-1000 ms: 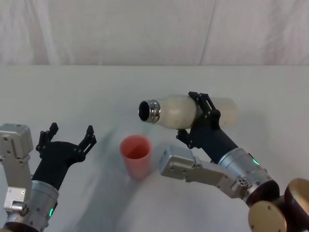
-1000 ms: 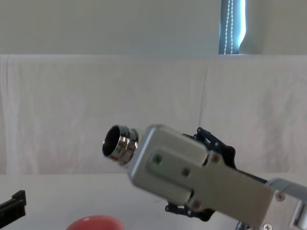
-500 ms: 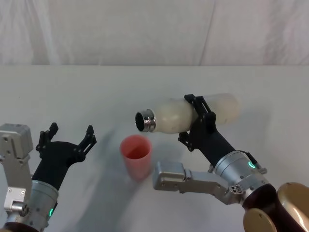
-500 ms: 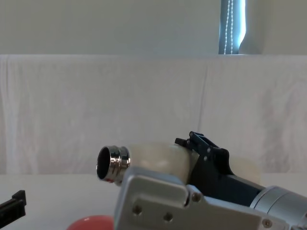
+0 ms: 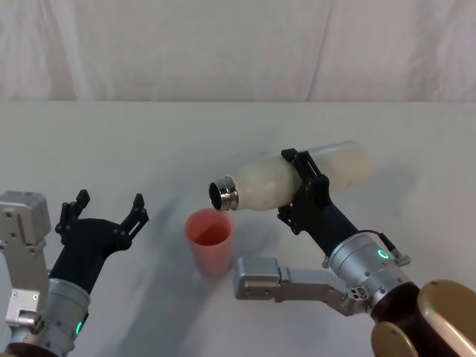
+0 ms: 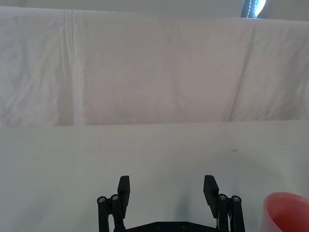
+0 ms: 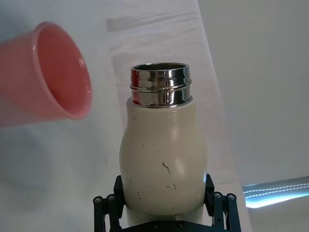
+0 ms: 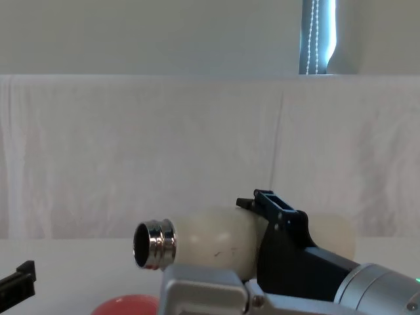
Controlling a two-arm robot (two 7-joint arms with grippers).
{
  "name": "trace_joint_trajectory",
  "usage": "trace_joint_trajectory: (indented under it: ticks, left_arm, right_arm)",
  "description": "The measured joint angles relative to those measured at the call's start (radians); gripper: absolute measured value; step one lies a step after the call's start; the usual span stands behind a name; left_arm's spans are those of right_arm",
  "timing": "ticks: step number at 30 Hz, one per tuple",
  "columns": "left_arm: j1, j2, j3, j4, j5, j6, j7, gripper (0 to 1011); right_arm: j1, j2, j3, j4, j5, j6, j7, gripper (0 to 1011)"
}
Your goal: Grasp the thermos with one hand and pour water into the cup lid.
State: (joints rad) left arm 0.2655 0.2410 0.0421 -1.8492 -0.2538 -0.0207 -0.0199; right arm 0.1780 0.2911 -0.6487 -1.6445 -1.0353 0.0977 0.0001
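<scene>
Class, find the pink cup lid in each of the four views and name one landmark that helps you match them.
Head view: cup lid at lower centre, upright on the table.
Left wrist view: cup lid cut by the lower right corner.
Right wrist view: cup lid at upper left.
Chest view: rim of the cup lid at the bottom edge.
Landmark in all but the left wrist view: the thermos, its steel neck near the rim.

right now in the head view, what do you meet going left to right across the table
left tool, open → pink cup → steel neck of the bottle → cream bottle → right tool, shut on the bottle's middle
</scene>
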Motion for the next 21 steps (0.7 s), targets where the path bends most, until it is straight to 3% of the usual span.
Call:
trace_joint_trajectory:
  ticks: [21]
  left_arm:
    - [0.000,0.000,0.000,0.000,0.000,0.000,0.000,1001]
  right_arm:
    - [0.047,0.019,-0.031,0.051,-0.074,0.028,-0.004,960]
